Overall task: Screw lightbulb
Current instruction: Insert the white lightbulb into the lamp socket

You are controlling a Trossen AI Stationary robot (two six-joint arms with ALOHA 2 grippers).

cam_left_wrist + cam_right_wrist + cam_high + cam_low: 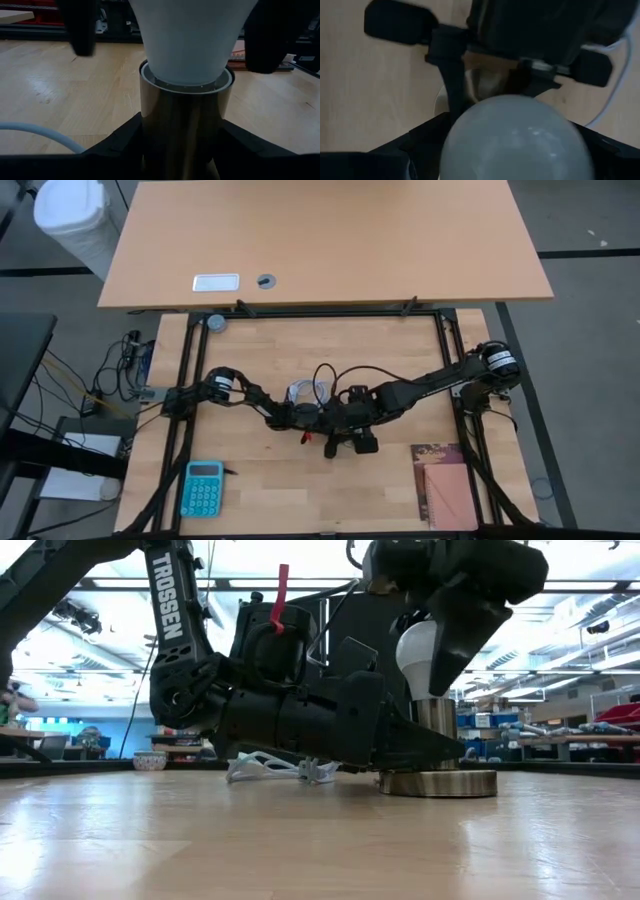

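Observation:
The white lightbulb (185, 40) stands upright with its narrow end in the brass socket (436, 720), whose round flat base (437, 783) rests on the wooden table. My left gripper (185, 150) lies low and nearly level, shut on the socket's barrel. My right gripper (430, 660) hangs over the bulb, pointing steeply down and open. Its two fingers (82, 25) stand on either side of the bulb's globe (515, 135); one is clearly apart from the glass. In the high view both arms meet at mid-table and cover bulb and socket. My left gripper pinches the socket's upright brass barrel (150, 125) between its two fingers, just above the base. The fingers come in nearly level, close above the table, one on each side. The socket stands upright with its base flat on the table.
A white cable (275, 768) lies coiled on the table behind the left gripper. A teal calculator (204, 488) sits near the front left, and a brown notebook (445, 485) near the front right. Black frame rails (320, 313) border the work area.

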